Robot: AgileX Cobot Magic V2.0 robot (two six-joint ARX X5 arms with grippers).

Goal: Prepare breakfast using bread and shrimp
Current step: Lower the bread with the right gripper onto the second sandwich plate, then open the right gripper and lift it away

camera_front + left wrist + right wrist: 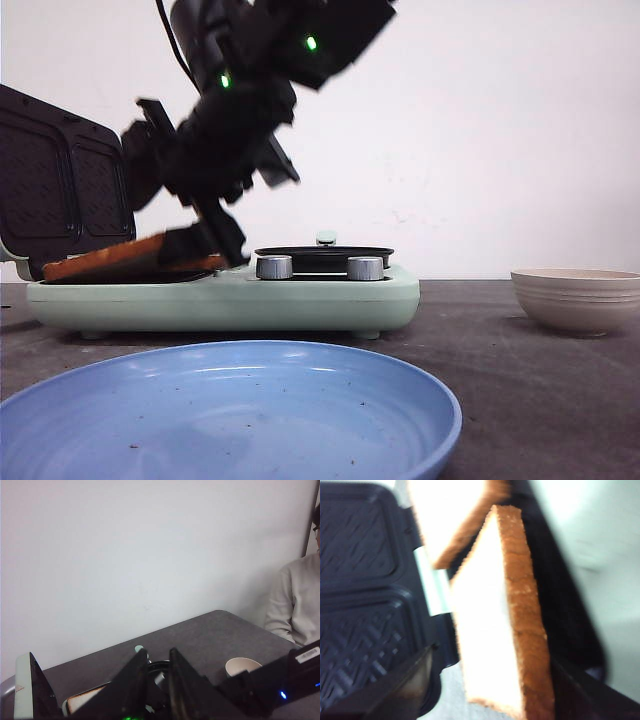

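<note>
**Bread slice at the open sandwich maker**

At the left of the front view, the sandwich maker [225, 295] stands with its dark ribbed lid [62, 185] raised. A slice of bread [105, 258] lies tilted over the left cooking plate, its brown crust edge showing. One arm reaches down from the upper centre of the frame, and its gripper [212, 245] meets the right end of that slice. The right wrist view shows the right gripper [490, 680] with a slice [492, 645] between its fingers, but they stand wide apart, not clenched on the bread; a second slice [447, 515] lies beyond it, near the lid hinge. In the left wrist view the left gripper [157, 680] has its fingers close together with nothing visibly between them; whether it is fully closed cannot be told.

Right of the plate sit two metal knobs [320, 267] and a round black pan [325, 253]. A blue plate [400, 385] fills the lower foreground, and a beige ribbed bowl [578, 298] stands at far right. No shrimp is visible.

To do the step well, the slice should likely be levelled and squared to the plate recess before the fingers move away, keeping clear of the raised lid.
</note>
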